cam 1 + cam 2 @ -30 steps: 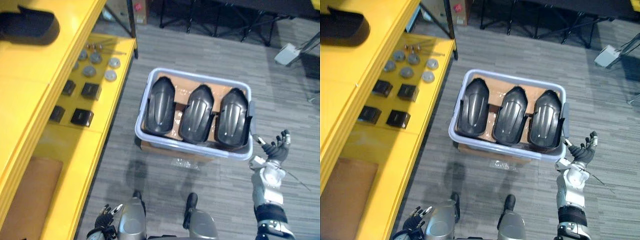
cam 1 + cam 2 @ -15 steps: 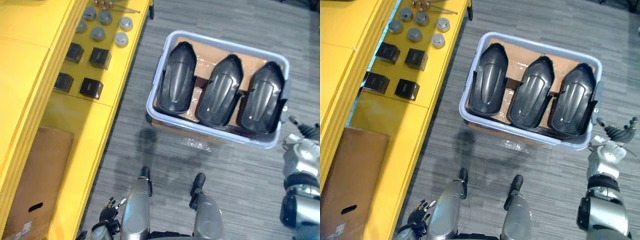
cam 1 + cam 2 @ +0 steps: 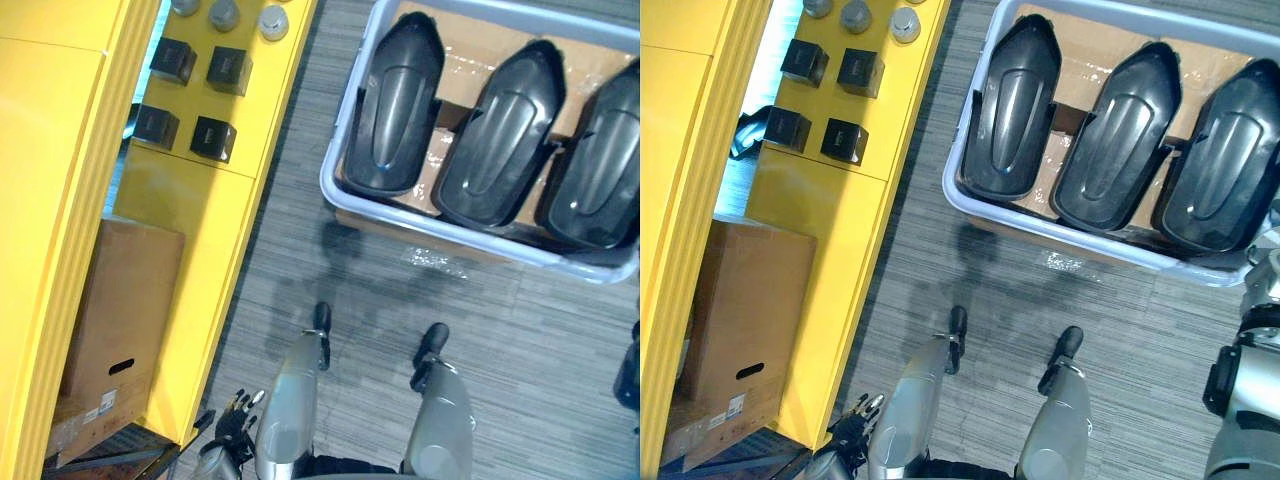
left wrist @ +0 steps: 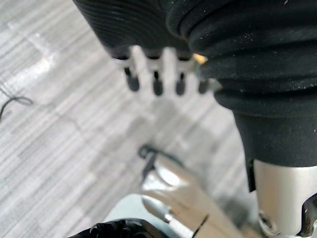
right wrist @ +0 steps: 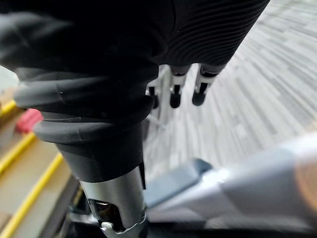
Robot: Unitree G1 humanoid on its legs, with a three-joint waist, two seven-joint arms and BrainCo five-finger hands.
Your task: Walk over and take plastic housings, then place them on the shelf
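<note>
Three black plastic housings lie side by side in a pale blue bin on the grey floor: the left housing, the middle housing and the right housing. They rest on brown cardboard inside the bin. My left hand hangs low beside the yellow shelf, far from the bin, its fingers straight and holding nothing. My right arm comes up at the bin's right end. My right hand's fingers are straight and hold nothing.
The yellow shelf runs along my left, carrying black blocks and grey discs. A cardboard box sits on its lower level. A strip of grey floor separates shelf and bin.
The camera has moved forward and tipped down, so the bin now sits larger at the upper right. My right hand, earlier raised by the bin's right end, has left the eye views.
</note>
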